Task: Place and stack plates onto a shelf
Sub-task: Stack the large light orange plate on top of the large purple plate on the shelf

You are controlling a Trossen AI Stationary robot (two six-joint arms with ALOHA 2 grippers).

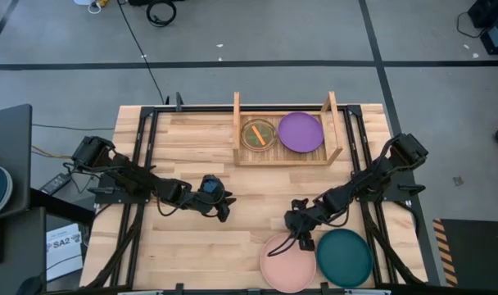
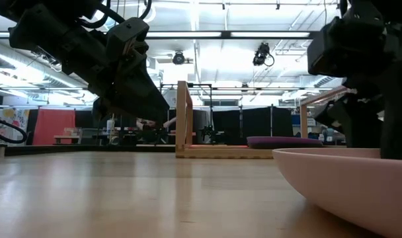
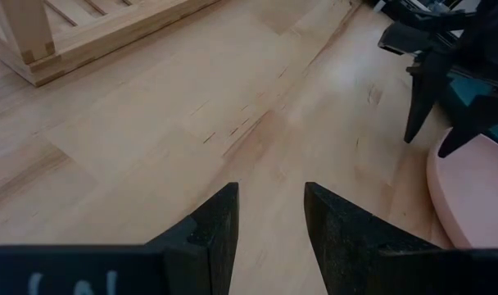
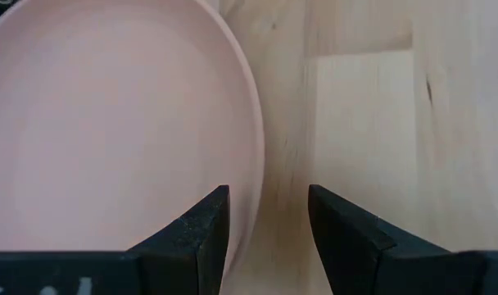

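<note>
A pink plate lies flat on the table at the near edge, with a teal plate just to its right. My right gripper is open and points down over the pink plate's far rim. One finger stands over the plate's inside and one outside it, and I see no touch. The wooden shelf stands at the far middle. It holds a purple plate and a small green plate with something orange in it. My left gripper is open and empty over bare table at the middle left.
Black frame rails run along both sides of the plank table. Bare wood lies between the shelf and the two near plates. In the left wrist view the right gripper's fingers show beside the pink plate.
</note>
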